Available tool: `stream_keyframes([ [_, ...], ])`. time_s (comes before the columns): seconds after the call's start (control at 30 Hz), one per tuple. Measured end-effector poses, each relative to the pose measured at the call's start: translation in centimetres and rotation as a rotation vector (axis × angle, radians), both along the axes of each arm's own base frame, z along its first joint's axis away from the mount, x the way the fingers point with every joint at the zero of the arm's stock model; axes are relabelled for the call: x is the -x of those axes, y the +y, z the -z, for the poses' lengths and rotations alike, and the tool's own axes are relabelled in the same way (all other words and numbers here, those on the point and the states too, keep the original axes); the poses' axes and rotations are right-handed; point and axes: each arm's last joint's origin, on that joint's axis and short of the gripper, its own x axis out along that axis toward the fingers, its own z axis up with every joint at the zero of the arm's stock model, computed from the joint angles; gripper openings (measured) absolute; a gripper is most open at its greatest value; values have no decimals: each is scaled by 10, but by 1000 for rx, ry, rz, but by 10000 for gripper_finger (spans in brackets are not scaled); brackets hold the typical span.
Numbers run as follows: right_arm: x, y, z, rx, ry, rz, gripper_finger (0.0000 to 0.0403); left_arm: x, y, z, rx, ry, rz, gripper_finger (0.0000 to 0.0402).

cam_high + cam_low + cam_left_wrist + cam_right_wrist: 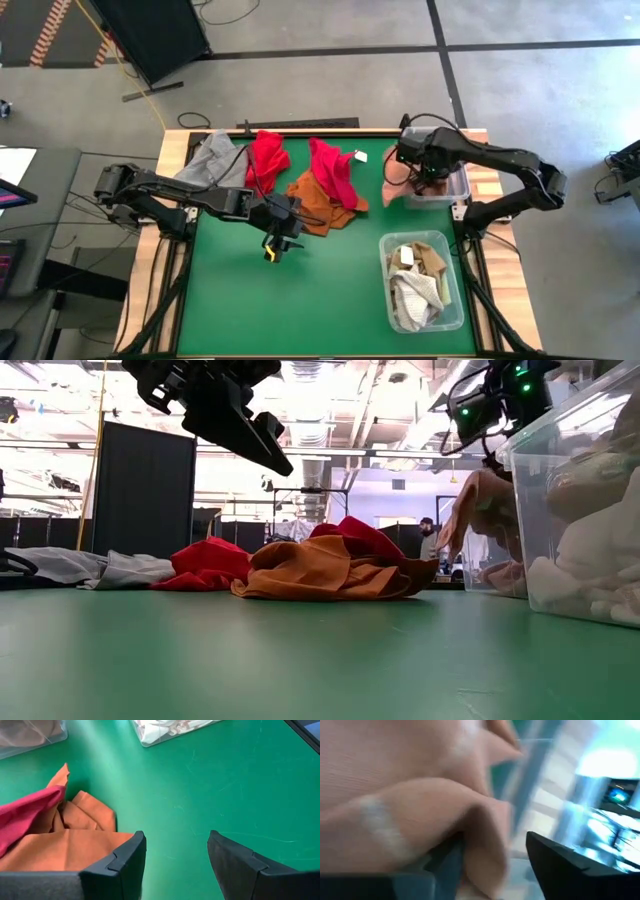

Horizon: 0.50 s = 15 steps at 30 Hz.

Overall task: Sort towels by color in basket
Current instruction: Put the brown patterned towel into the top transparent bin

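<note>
The bench [250,300] carries a green mat. Along its far edge lies a row of towels: a grey towel [212,160], a red towel [268,155], a second red towel [333,175] and an orange towel [315,205] partly beneath it.

The high view shows two clear bins at the right side. The near bin [455,300] holds white and tan towels [415,280]. The far bin [455,190] sits under the right arm, with a pink towel [398,180] draped over its left wall. The low view shows this pink towel [480,510] hanging outside the bin wall, above the mat.

The left gripper [278,240] hovers over bare mat just beside the orange towel. Its wrist view shows the jaws apart and empty, with the orange towel [75,840] next to one finger.

The right gripper [425,170] is over the far bin. Its wrist view shows the jaws apart, with pink cloth [410,795] filling most of the frame and lying against one finger [445,865]. Whether the cloth is gripped cannot be determined.
</note>
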Motion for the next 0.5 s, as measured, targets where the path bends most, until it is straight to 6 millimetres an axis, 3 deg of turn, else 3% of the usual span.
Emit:
stream_keyframes([
  [0.1,2,1,-10,27,20,18,268,0,0,0,0,0,0,203],
  [0.3,-8,15,-42,101,-122,-80,265,0,0,0,0,0,0,203],
  [0.5,-32,50,-62,98,-240,-389,260,0,0,0,0,0,0,203],
])
